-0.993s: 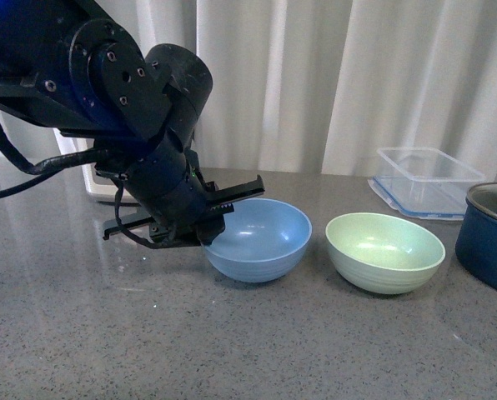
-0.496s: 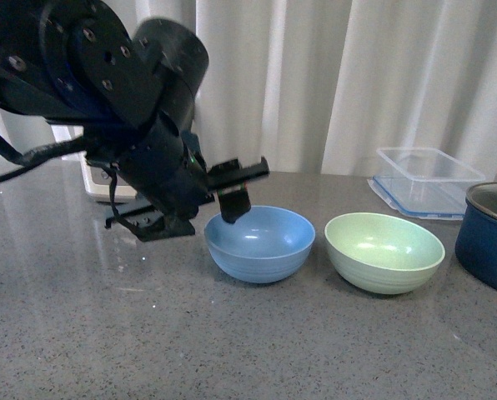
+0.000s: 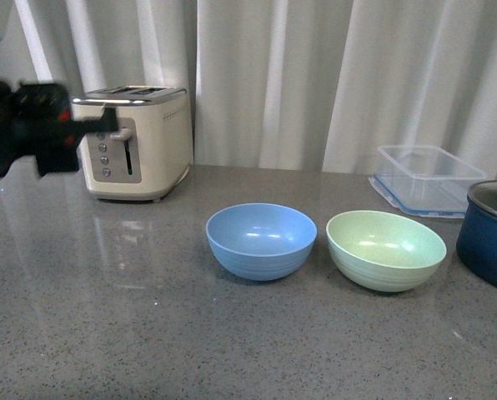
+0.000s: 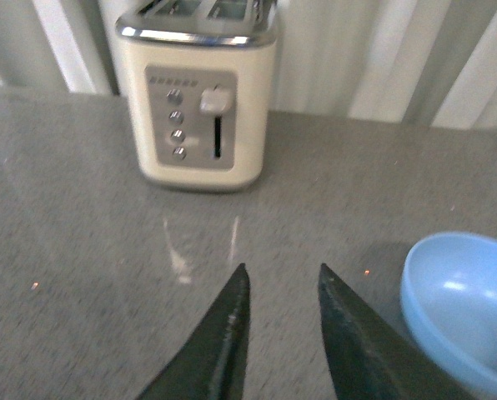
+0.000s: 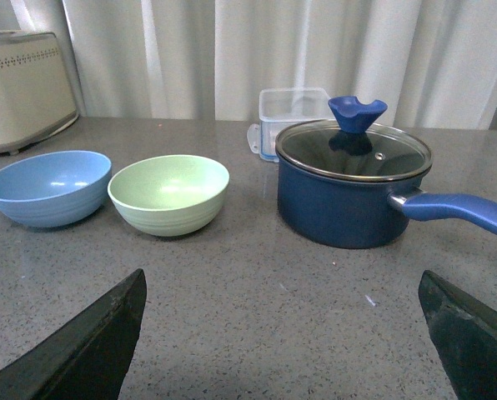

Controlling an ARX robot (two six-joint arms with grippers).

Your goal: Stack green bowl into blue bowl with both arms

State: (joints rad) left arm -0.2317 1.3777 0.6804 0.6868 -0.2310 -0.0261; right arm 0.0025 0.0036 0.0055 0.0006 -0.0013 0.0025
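Observation:
The blue bowl (image 3: 261, 240) and the green bowl (image 3: 386, 248) sit upright side by side on the grey counter, a small gap between them, both empty. My left arm (image 3: 23, 133) is a dark blur at the far left, in front of the toaster and well away from the bowls. In the left wrist view my left gripper (image 4: 283, 275) is open over bare counter, with the blue bowl (image 4: 465, 308) off to one side. My right gripper (image 5: 282, 279) is wide open and empty, on the near side of the green bowl (image 5: 169, 193) and the blue bowl (image 5: 48, 187).
A cream toaster (image 3: 136, 142) stands at the back left. A clear plastic container (image 3: 428, 179) sits at the back right. A dark navy pot (image 5: 348, 192) with a glass lid stands right of the green bowl, its handle (image 5: 461, 212) pointing away from the bowls.
My left arm has pulled away from the blue bowl's left rim, up and to the far left, uncovering the toaster. The bowls have stayed put.

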